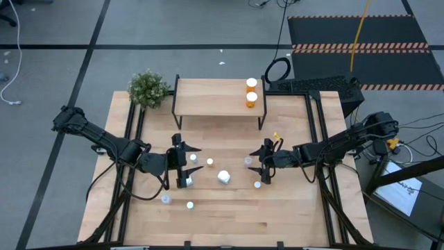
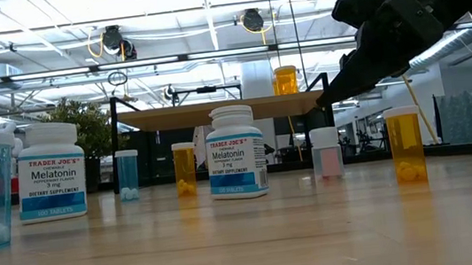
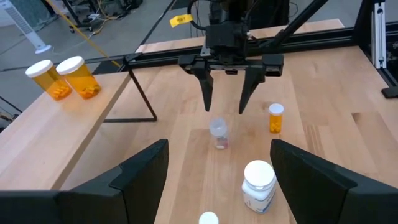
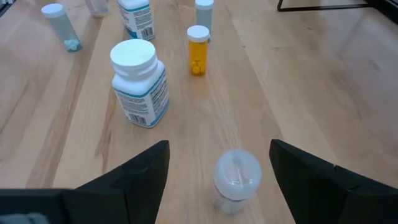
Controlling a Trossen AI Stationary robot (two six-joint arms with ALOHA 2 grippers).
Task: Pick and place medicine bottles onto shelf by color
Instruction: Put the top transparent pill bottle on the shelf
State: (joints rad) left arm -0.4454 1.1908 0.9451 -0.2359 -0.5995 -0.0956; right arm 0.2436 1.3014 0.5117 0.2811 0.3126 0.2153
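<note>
Spread wide, right gripper [image 4: 219, 167] fingers flanking a small clear bottle with a translucent cap [image 4: 237, 180], not yet touching it; the same pose seen from across the table, dark fingertips [image 3: 207, 99] hanging just above the cap. Probably very light and rigid plastic, smooth-sided, easy to tip or skid: best taken low on the body below the cap, squarely, with gentle pressure.

Left gripper [image 1: 184, 164] likewise open and empty, poised over the wooden tabletop [image 1: 291, 215] near a larger white melatonin bottle with a white cap [image 3: 259, 185]. Heavier and wider that one, likely needing nearly the full spread of the fingers.

Around them, standing upright and apart: a slim orange bottle with white cap [image 3: 275, 118], another orange one [image 4: 198, 50], pale blue bottles [image 4: 61, 26] farther off.

Beyond, at the far edge, the low light-wood shelf on thin black legs [image 1: 208, 97], two orange white-capped bottles [image 1: 251, 93] already standing side by side at its right end. Beside it, a small green potted plant [image 1: 148, 89].
</note>
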